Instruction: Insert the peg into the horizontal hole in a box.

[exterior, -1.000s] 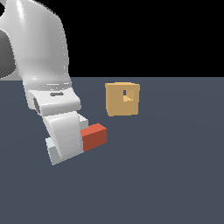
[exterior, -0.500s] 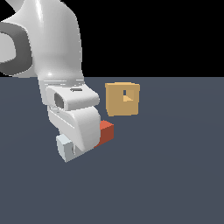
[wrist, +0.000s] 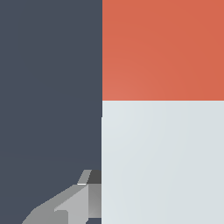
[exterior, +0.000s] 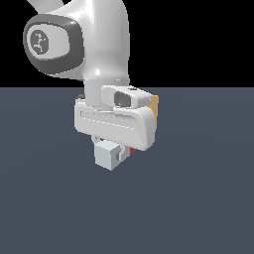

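Note:
The peg shows beneath the robot hand in the exterior view, with its pale grey-white end [exterior: 106,154] toward the camera and a sliver of its red half [exterior: 132,150] behind. My gripper [exterior: 117,150] is shut on the peg, its fingers mostly hidden under the hand. In the wrist view the peg fills much of the picture, red half [wrist: 162,48] and pale half [wrist: 162,162], with one grey finger [wrist: 72,206] against its side. Of the tan box, only a thin strip [exterior: 156,106] shows behind the hand. The hole is hidden by the arm.
The dark blue-grey floor [exterior: 208,198] stretches all around. The arm's big white links [exterior: 99,44] stand in front of the box in the exterior view.
The arm has swung toward the exterior view's right, carrying the peg, and now covers the box and the hole that were visible before. The peg's red half is now mostly hidden.

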Motion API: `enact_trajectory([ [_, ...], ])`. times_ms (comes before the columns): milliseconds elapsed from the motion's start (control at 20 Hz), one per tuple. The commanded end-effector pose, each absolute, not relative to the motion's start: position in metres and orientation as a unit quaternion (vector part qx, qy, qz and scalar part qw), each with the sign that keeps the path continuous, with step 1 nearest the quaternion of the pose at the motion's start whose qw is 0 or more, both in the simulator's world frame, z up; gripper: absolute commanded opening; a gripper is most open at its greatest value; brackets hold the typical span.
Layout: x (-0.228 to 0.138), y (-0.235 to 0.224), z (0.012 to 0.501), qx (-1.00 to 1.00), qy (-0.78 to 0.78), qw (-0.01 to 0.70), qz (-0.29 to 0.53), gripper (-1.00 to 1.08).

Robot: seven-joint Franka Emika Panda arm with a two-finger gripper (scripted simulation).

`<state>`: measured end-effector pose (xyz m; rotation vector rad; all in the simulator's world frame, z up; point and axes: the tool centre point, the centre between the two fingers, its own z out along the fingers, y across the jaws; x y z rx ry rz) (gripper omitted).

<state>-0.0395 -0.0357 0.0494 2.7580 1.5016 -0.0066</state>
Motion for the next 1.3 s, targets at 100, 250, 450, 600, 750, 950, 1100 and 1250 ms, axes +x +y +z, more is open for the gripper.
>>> enact_trajectory([
  [100,-0.006,-0.019,0.061,0.846,0.533,0.002,-0.001,-1.00],
  [250,0.013,-0.005,0.067,0.824,0.567,0.002,-0.001,-1.00],
  [450,0.037,0.015,0.075,0.791,0.612,0.001,0.000,-1.00],
  [600,0.054,0.032,0.081,0.765,0.644,0.001,0.000,-1.00],
  [750,0.069,0.051,0.087,0.739,0.674,0.001,0.000,-1.00],
  [950,0.083,0.073,0.093,0.707,0.707,0.001,0.000,-1.00],
  [1100,0.091,0.086,0.097,0.688,0.726,0.000,0.000,-1.00],
  [1250,0.096,0.097,0.100,0.673,0.740,0.000,0.000,-1.00],
])
